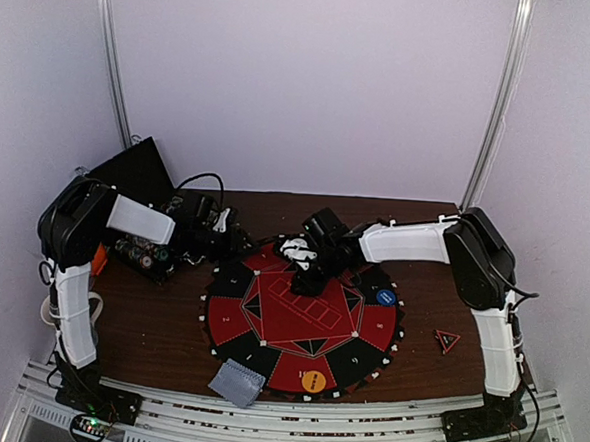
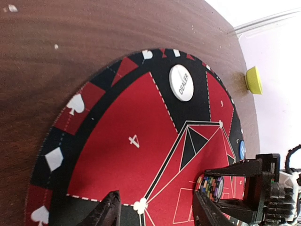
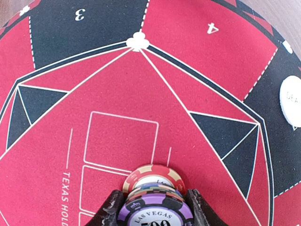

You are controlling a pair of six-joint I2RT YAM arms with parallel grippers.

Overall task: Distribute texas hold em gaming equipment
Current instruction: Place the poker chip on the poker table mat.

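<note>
A round red-and-black poker mat lies mid-table. My right gripper hangs over its centre, shut on a short stack of striped-edge poker chips with a purple chip on top; its fingers press both sides. The stack also shows in the left wrist view. My left gripper is open and empty above the mat's far-left edge. A white dealer button, a blue disc and an orange disc lie on the mat. Grey-blue cards rest at its near edge.
A rack with more chips and a black box stand at the back left. A small red triangle lies right of the mat. A yellow object sits near the table's far edge.
</note>
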